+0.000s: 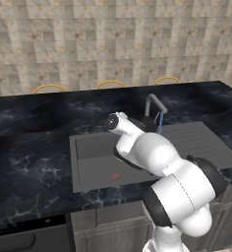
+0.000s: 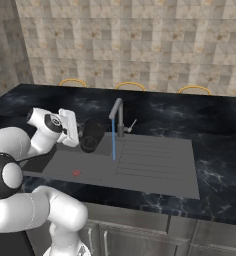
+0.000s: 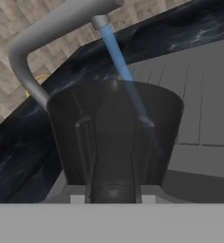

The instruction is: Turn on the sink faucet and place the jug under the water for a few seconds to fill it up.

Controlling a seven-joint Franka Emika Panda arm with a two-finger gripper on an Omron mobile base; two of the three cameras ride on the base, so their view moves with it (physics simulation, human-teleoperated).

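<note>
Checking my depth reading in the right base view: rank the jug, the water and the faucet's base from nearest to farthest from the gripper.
1. jug, right at the gripper.
2. water, just past the jug, toward the drainboard.
3. faucet base, farther back by the counter.

Setting identified as a kitchen: black marble counter (image 2: 210,130), inset grey sink (image 2: 155,170) with ribbed drainboard, running faucet (image 2: 119,112), tiled stone wall (image 2: 140,45), cabinet fronts (image 2: 140,237) below.

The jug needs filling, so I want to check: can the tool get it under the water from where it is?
Probably yes: the tool holds the jug just beside the water, nothing between them.
</note>
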